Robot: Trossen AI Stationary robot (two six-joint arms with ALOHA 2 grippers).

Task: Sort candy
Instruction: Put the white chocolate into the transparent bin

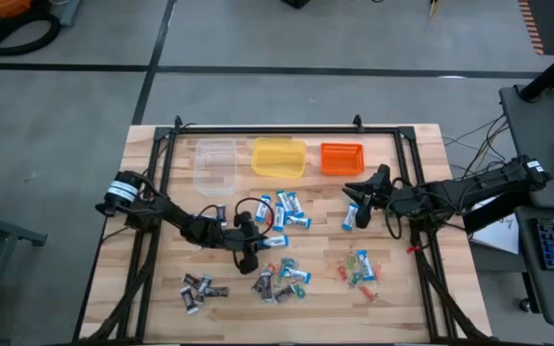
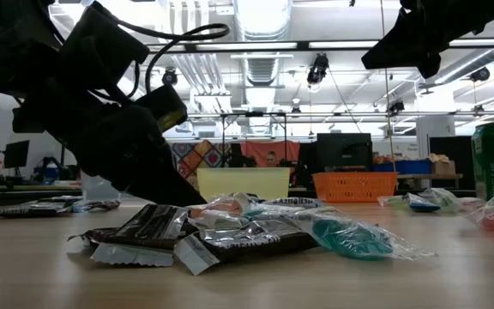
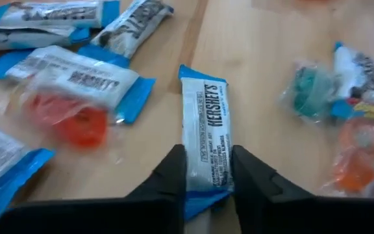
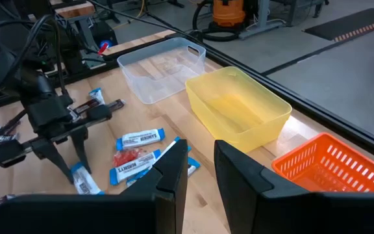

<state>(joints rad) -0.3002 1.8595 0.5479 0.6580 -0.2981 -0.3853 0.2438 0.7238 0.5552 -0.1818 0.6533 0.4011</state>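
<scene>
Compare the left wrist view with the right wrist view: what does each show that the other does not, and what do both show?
Only the left wrist view shows the close grip: the left gripper has its fingers on either side of a blue-and-white candy bar, with a red candy nearby.

Only the right wrist view shows the three tubs: clear tub, yellow tub, orange tub, and the right gripper, which holds nothing.

Both show blue-and-white candy on the wooden table.
</scene>
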